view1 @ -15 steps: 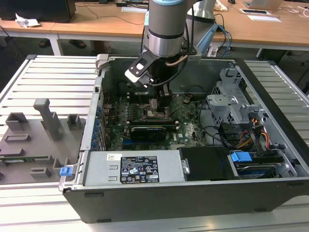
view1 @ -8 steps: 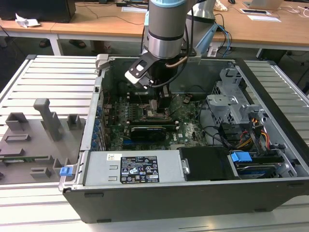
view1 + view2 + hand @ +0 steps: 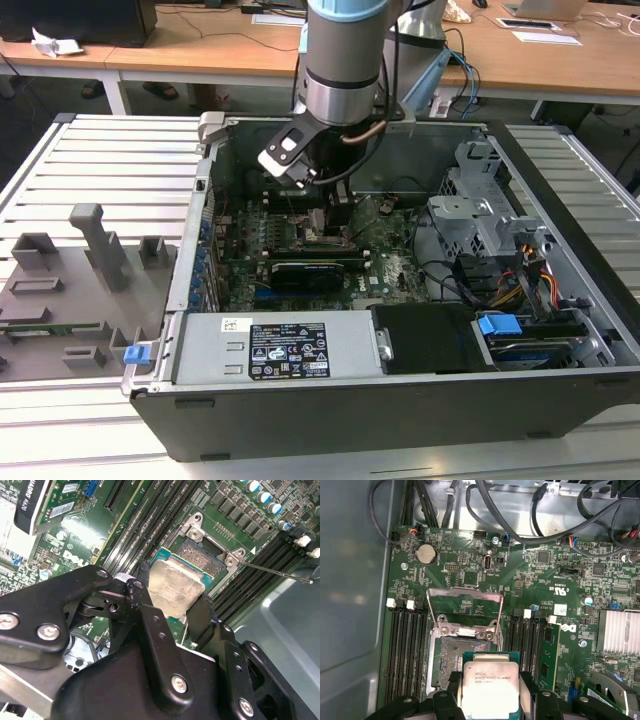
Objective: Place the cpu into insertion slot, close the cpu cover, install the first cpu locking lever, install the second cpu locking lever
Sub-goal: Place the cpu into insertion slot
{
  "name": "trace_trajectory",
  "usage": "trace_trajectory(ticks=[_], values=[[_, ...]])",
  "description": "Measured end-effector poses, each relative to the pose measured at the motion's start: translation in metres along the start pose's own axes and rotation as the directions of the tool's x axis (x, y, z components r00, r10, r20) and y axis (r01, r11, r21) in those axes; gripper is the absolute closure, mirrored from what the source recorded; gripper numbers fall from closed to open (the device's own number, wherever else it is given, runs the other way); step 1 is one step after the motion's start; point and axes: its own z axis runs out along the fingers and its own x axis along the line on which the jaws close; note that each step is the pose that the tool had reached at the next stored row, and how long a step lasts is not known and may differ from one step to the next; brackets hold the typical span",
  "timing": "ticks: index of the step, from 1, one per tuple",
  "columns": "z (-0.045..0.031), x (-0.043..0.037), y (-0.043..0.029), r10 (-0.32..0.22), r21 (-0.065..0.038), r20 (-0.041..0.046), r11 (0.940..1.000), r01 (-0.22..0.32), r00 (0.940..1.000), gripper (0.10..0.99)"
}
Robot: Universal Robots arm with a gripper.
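My gripper [image 3: 490,692] is shut on the cpu [image 3: 490,685], a square chip with a silver face and green edge, with one black finger on each side. The chip hangs just over the near half of the insertion slot [image 3: 451,652], whose dark contact field shows beyond it. The cpu cover [image 3: 465,593] stands swung open past the slot's far side, hinged at a metal bracket. In the second wrist view the cpu [image 3: 175,587] sits between the fingers [image 3: 142,580] beside the slot [image 3: 206,560], and a thin locking lever [image 3: 272,571] sticks out sideways. In the exterior view the gripper [image 3: 335,222] reaches down into the open computer case.
Long black memory slots [image 3: 405,650] flank the socket on both sides [image 3: 530,645]. A black graphics card [image 3: 305,272] lies just in front of the gripper, with cables [image 3: 450,280] and drive cages to the exterior view's right. A grey fixture tray [image 3: 70,290] lies outside the case.
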Motion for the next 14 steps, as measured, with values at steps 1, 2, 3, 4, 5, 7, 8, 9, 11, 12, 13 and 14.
trace_trajectory(ticks=[1,2,3,4,5,7,8,9,11,12,13,14], values=[[0.0006,0.0008,0.0001,0.003,0.000,0.0000,1.0000,-0.003,1.0000,0.545],[0.0009,0.0012,0.0001,0.005,0.000,0.0000,1.0000,-0.005,1.0000,0.545],[0.0013,0.0016,0.0002,0.007,0.000,0.0000,1.0000,-0.007,1.0000,0.545],[0.0018,0.0024,0.0002,0.009,0.000,0.0001,1.0000,-0.009,1.0000,0.545],[0.0026,0.0034,0.0002,0.011,0.000,0.0002,0.9999,-0.011,0.9999,0.545],[0.0066,0.0059,0.0004,0.016,-0.001,0.0001,0.9999,-0.016,0.9999,0.545],[0.0090,0.0070,0.0004,0.017,-0.001,0.0006,0.9999,-0.017,0.9999,0.545],[0.0120,0.0088,0.0005,0.017,0.000,0.0034,0.9999,-0.017,0.9998,0.545],[0.0140,0.0100,0.0005,0.017,0.000,0.0080,0.9999,-0.017,0.9998,0.545],[0.0147,0.0105,0.0005,0.017,0.000,0.0084,0.9999,-0.017,0.9998,0.545],[0.0158,0.0108,0.0005,0.017,0.000,0.0082,0.9999,-0.017,0.9998,0.545],[0.0171,0.0108,0.0002,0.017,0.000,0.0082,0.9999,-0.017,0.9998,0.545]])
